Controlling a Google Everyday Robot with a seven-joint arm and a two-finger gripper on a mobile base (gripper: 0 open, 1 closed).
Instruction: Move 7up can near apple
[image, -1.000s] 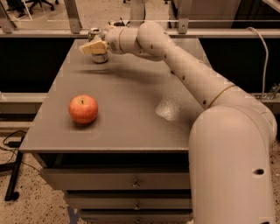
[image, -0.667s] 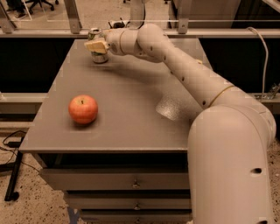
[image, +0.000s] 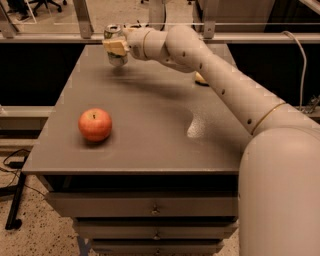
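The 7up can (image: 116, 59) is upright at the far left of the grey table (image: 150, 145), its silver top showing above the fingers. My gripper (image: 116, 46) reaches in from the right and is shut on the can, holding it just above the table surface. The apple (image: 95, 124), red-orange with a dark stem dimple, sits near the table's front left edge, well in front of the can and apart from it.
A yellow sponge (image: 200, 79) lies partly hidden behind my arm at the back right of the table. Drawers (image: 155, 207) sit under the tabletop. A rail with posts (image: 82, 20) runs behind the far edge.
The gripper with the can has shifted slightly right and up from the table's far left corner. The can now stands upright in the grip. The apple has not moved.
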